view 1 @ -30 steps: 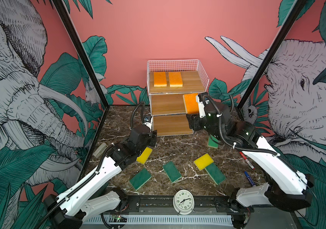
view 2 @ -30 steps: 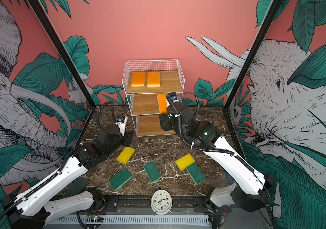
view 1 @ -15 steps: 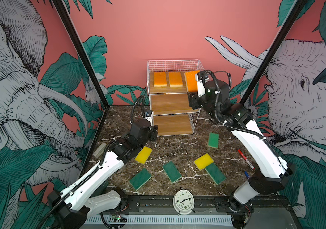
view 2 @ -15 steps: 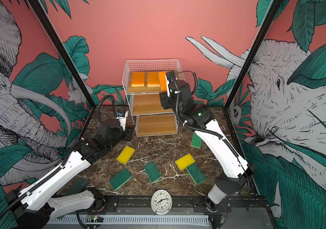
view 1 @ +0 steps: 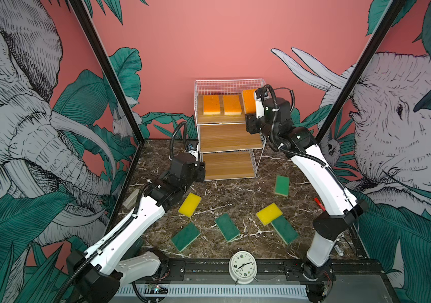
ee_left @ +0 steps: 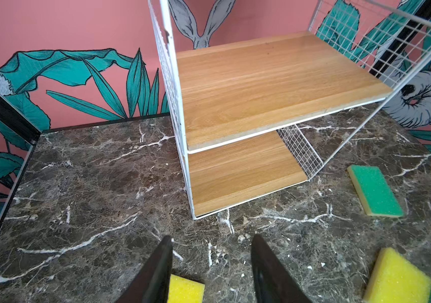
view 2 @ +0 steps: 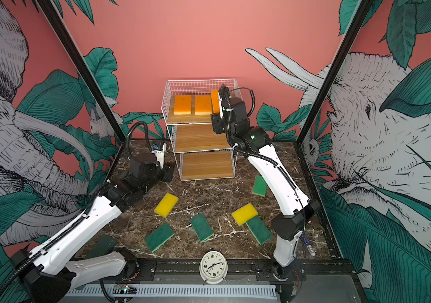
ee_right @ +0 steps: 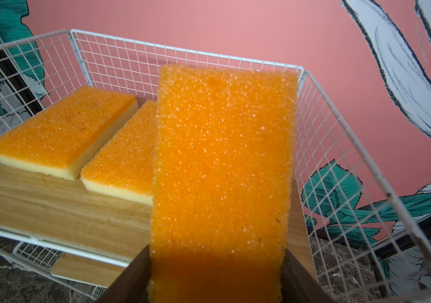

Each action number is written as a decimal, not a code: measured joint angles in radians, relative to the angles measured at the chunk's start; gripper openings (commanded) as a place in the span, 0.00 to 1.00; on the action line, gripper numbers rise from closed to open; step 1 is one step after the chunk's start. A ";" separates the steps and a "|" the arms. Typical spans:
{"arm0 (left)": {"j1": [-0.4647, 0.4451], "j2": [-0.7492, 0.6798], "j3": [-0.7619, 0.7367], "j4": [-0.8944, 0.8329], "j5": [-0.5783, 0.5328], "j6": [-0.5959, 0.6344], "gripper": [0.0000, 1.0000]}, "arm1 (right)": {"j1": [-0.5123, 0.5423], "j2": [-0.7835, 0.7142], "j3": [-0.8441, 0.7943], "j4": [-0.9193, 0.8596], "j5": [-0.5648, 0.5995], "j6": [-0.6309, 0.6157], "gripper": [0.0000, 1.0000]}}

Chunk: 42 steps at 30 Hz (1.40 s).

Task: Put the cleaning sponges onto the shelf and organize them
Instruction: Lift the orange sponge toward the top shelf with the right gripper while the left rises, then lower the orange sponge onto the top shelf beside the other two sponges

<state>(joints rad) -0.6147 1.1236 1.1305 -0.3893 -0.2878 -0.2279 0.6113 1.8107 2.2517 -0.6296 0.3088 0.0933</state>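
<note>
The shelf (view 1: 230, 137) stands at the back of the marble table, and two orange sponges (view 1: 211, 104) (view 1: 232, 104) lie flat side by side on its top tier. My right gripper (ee_right: 217, 262) is shut on a third orange sponge (ee_right: 222, 157), held tilted over the right part of that tier beside the other two. My left gripper (ee_left: 212, 237) hangs open and empty low over the table in front of the shelf's left corner, with a yellow sponge (view 1: 189, 204) just behind its fingers. Another yellow sponge (view 1: 269, 213) and several green sponges (view 1: 227, 227) lie on the table.
A white alarm clock (view 1: 242, 266) stands at the front edge. A red pen (view 1: 318, 204) lies by the right arm and a grey block (view 1: 131, 198) by the left wall. One green sponge (view 1: 282, 185) lies near the shelf's right foot. White mesh walls ring the top tier.
My right arm has lifted the orange sponge from the middle tier's height up over the top tier. My left arm has shifted slightly toward the shelf, still open.
</note>
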 measured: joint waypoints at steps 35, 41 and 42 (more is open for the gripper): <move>0.071 0.023 -0.073 0.044 0.074 -0.045 0.50 | -0.050 0.142 0.145 0.014 0.002 0.082 0.76; 0.074 0.023 -0.073 0.045 0.082 -0.053 0.50 | -0.050 0.142 0.145 0.004 0.010 0.086 0.81; 0.075 0.023 -0.073 0.045 0.084 -0.054 0.50 | -0.050 0.143 0.145 0.003 0.011 0.087 0.81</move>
<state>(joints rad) -0.5396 1.1461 1.0576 -0.3447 -0.2043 -0.2817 0.5617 1.9533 2.3970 -0.6266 0.3202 0.1802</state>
